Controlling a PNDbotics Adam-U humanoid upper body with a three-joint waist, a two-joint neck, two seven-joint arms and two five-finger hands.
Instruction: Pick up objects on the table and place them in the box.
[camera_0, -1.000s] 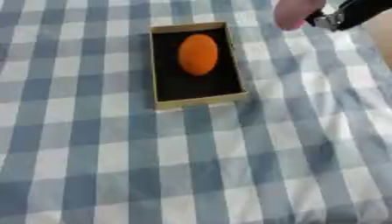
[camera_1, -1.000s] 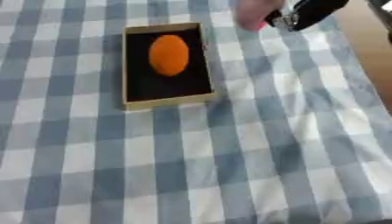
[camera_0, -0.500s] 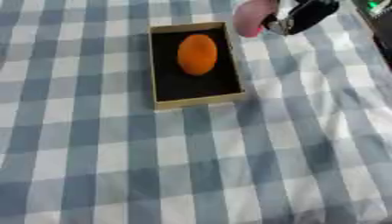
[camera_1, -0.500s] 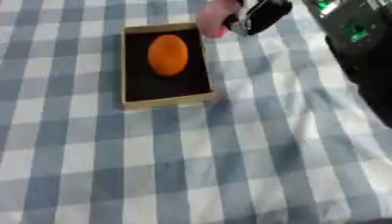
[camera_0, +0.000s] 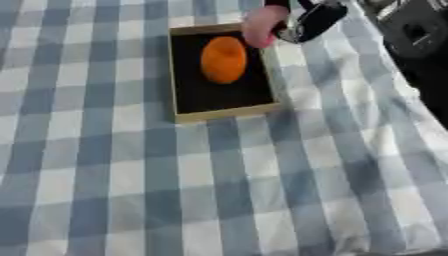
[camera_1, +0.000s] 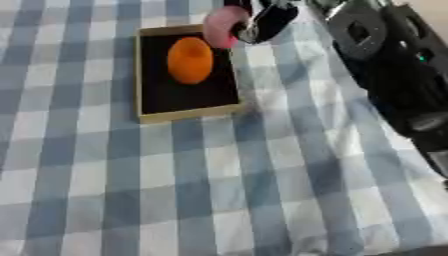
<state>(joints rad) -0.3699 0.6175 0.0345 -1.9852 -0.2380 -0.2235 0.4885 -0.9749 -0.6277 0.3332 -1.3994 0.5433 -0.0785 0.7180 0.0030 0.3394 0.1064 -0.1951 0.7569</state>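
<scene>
Right hand (camera_0: 308, 21), black, reaches in above the far right corner of the box (camera_0: 185, 114), its fingers curled round a pink rounded object (camera_0: 262, 25) held over the box's far edge. One box lies on the surface (camera_0: 262, 200), which is covered with a blue-and-white checked cloth. One orange oval object (camera_0: 223, 59) lies inside the box on its black lining, toward the far end. Little of the room shows beyond the cloth.
</scene>
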